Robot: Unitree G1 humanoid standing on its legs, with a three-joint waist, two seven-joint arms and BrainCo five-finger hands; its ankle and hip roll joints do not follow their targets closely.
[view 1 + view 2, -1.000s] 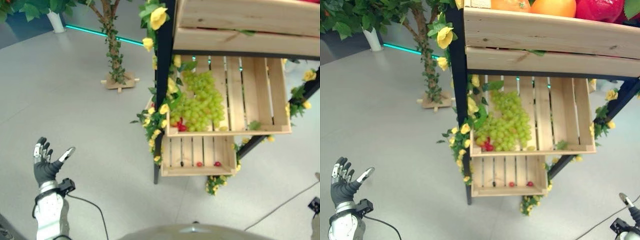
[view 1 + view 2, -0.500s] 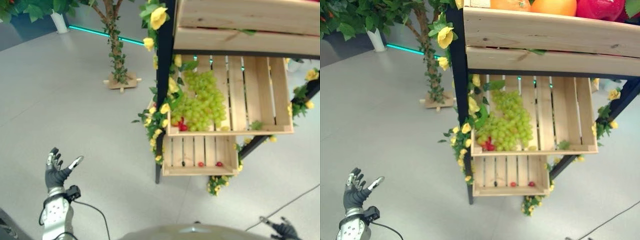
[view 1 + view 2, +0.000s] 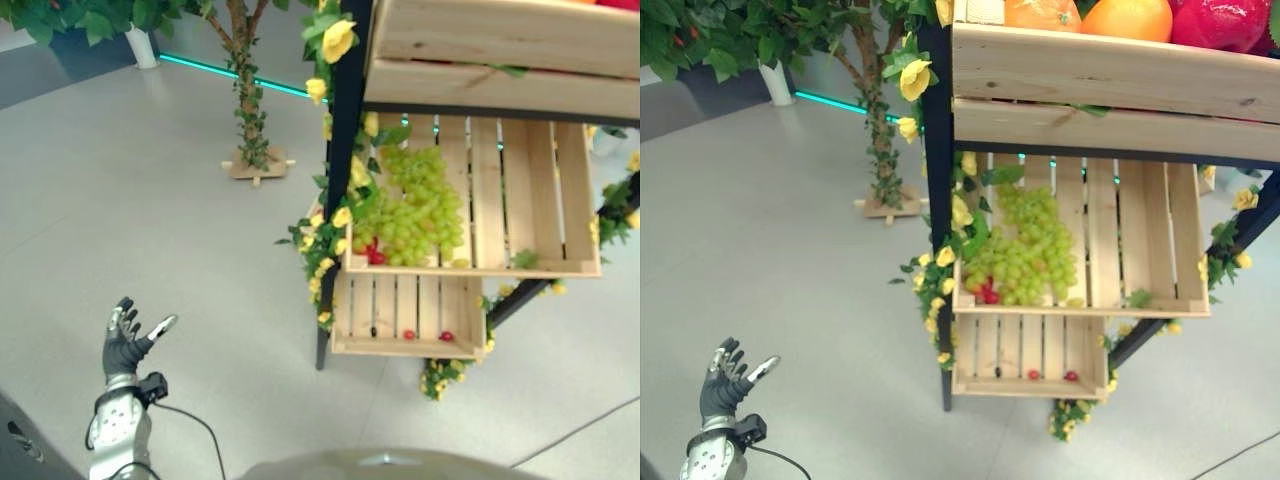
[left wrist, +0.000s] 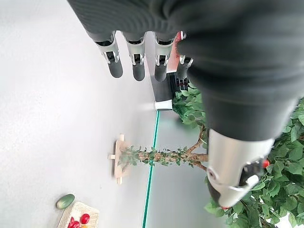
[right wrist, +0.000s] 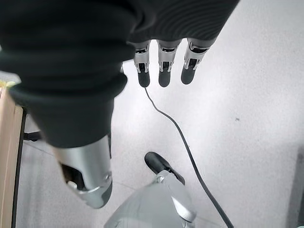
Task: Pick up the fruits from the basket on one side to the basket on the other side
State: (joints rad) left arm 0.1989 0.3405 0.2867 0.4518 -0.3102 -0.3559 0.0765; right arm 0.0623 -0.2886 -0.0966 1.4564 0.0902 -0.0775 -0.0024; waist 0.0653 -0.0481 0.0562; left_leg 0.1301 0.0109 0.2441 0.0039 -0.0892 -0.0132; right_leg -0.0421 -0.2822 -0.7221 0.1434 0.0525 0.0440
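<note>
Grey floor (image 3: 150,200) spreads beside a black shelf stand (image 3: 345,180) wreathed in yellow flowers; since a second ago the left hand (image 3: 124,343) sits lower with fingers still spread and empty, and the right hand (image 5: 71,71) hangs over the floor, fingers straight. Green grapes (image 3: 412,205) lie in the left half of the middle crate (image 3: 520,190), small red fruits (image 3: 446,336) dot the lower crate (image 3: 400,345), and oranges (image 3: 1140,18) top the upper crate (image 3: 1110,70).

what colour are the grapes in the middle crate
Light green, a big bunch of grapes in the middle crate; the left eye view shows them best.
</note>
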